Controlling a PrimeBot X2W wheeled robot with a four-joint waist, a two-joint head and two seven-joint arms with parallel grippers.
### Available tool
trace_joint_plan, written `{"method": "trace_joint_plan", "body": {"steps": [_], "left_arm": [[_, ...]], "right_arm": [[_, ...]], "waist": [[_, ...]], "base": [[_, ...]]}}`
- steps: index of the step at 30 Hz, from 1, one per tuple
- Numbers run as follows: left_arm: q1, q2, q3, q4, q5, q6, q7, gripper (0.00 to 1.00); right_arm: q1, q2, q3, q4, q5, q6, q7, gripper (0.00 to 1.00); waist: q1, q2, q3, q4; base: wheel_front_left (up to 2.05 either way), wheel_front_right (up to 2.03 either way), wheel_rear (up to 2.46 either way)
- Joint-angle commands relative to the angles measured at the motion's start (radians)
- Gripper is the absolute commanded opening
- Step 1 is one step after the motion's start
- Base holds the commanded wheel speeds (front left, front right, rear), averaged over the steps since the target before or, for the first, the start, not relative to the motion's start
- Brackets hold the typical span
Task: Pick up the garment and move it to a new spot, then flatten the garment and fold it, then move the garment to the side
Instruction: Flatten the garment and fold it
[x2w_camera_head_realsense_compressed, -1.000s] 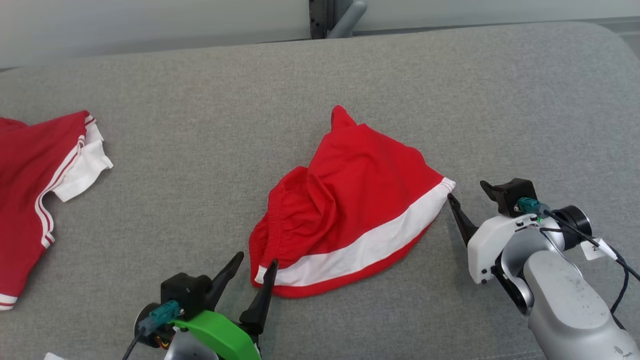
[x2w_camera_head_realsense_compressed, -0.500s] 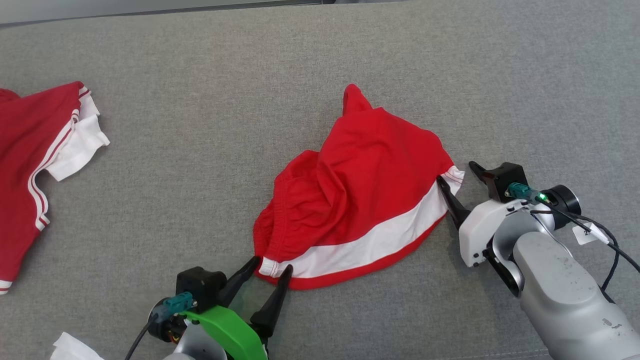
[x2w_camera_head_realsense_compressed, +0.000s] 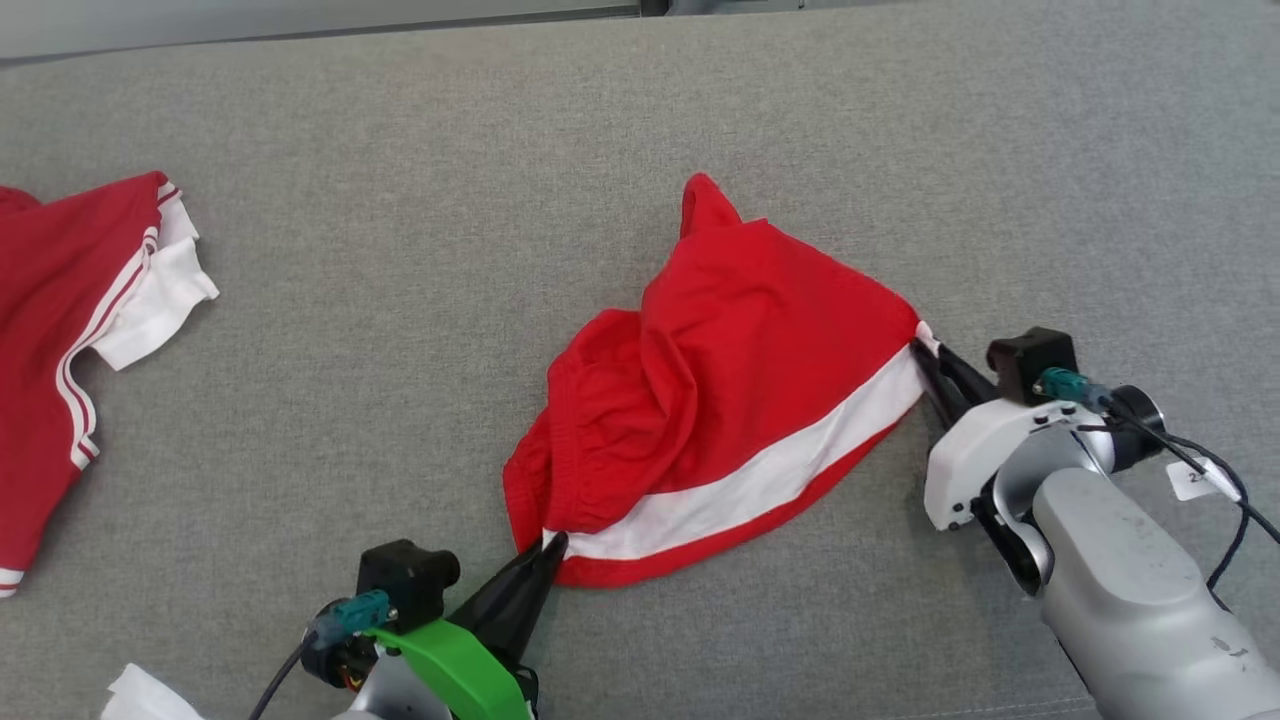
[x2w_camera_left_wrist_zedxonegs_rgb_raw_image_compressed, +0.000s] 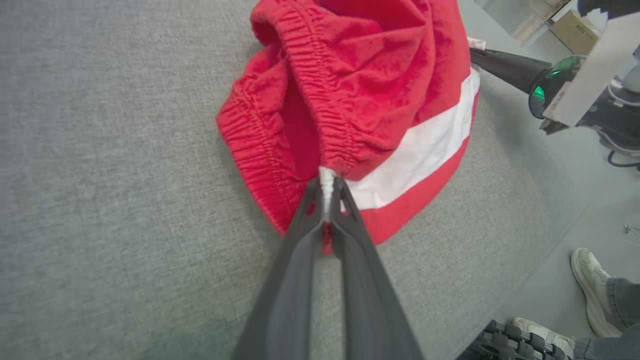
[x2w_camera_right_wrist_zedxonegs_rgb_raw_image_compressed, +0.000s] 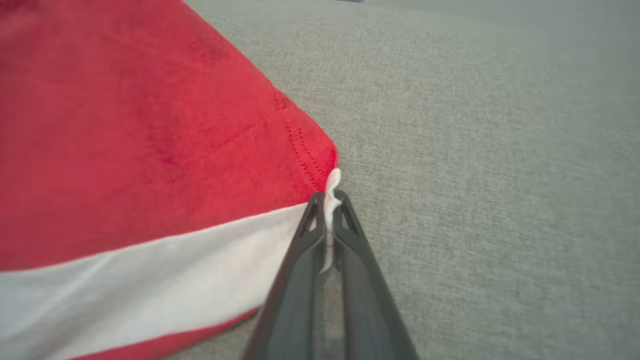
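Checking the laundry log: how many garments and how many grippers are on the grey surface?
Garments: 2, the shorts and the left garment
Grippers: 2, the left gripper and the right gripper
Total: 4

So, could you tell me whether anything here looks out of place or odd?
Nothing damaged or spilled. The red garment lies bunched on the grey cushion, waistband rolled over, not flat. The left gripper and right gripper each pinch one end of its white stripe. Another red-and-white garment lies at the far left.
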Motion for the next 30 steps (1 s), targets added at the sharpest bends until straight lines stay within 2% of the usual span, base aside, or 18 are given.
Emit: {"method": "trace_joint_plan", "body": {"steps": [1, 5, 8, 11, 14, 18, 21, 24, 27, 30], "left_arm": [[0.011, 0.008, 0.006, -0.014, -0.017, -0.003, -0.006, 0.0], [0.055, 0.031, 0.043, -0.109, -0.071, 0.001, -0.008, 0.0], [0.084, 0.056, 0.074, -0.238, -0.11, 0.009, 0.002, 0.0], [0.089, 0.095, 0.108, -0.397, -0.123, 0.027, 0.021, 0.0], [0.053, 0.128, 0.141, -0.54, -0.127, 0.042, 0.057, 0.0], [-0.068, 0.168, 0.196, -0.644, -0.156, 0.044, 0.128, 0.0], [-0.23, 0.201, 0.24, -0.626, -0.143, 0.039, 0.183, 0.0], [-0.435, 0.185, 0.256, -0.542, -0.163, 0.03, 0.238, 0.0], [-0.658, 0.16, 0.261, -0.409, -0.14, 0.023, 0.257, 0.0], [-0.857, 0.138, 0.252, -0.248, -0.098, 0.016, 0.249, 0.0]], "right_arm": [[0.022, -0.007, -0.021, -0.011, 0.021, -0.002, -0.013, 0.0], [0.064, -0.017, -0.092, -0.118, 0.067, -0.002, -0.033, 0.0], [0.11, -0.038, -0.137, -0.271, 0.127, -0.002, 0.003, 0.0], [0.153, -0.052, -0.206, -0.496, 0.243, -0.002, 0.059, 0.0], [0.189, -0.06, -0.322, -0.714, 0.351, -0.002, 0.137, 0.0], [0.153, -0.037, -0.46, -0.897, 0.413, -0.002, 0.267, 0.0], [0.057, -0.013, -0.537, -0.931, 0.38, -0.002, 0.345, 0.0], [-0.091, 0.032, -0.568, -0.894, 0.324, -0.002, 0.407, 0.0], [-0.28, 0.081, -0.572, -0.809, 0.261, -0.002, 0.428, 0.0], [-0.472, 0.123, -0.584, -0.681, 0.185, -0.002, 0.382, 0.0]], "waist": [[0.0, 0.0038, -0.019, -0.013], [0.0, 0.0038, -0.045, -0.043], [0.0, 0.0038, -0.052, -0.069], [0.0, 0.0038, -0.044, -0.094], [0.0, 0.0038, -0.022, -0.111], [0.0, 0.0038, 0.035, -0.118], [0.0, 0.0038, 0.097, -0.114], [0.0, 0.0038, 0.165, -0.104], [0.0, 0.0038, 0.235, -0.1], [0.0, 0.0038, 0.298, -0.097]], "base": [[0.0, 0.0, 0.0], [0.0, 0.0, 0.0], [0.0, 0.0, 0.0], [0.0, 0.0, 0.0], [0.0, 0.0, 0.0], [0.0, 0.0, 0.0], [0.0, 0.0, 0.0], [0.0, 0.0, 0.0], [0.0, 0.0, 0.0], [0.0, 0.0, 0.0]]}}
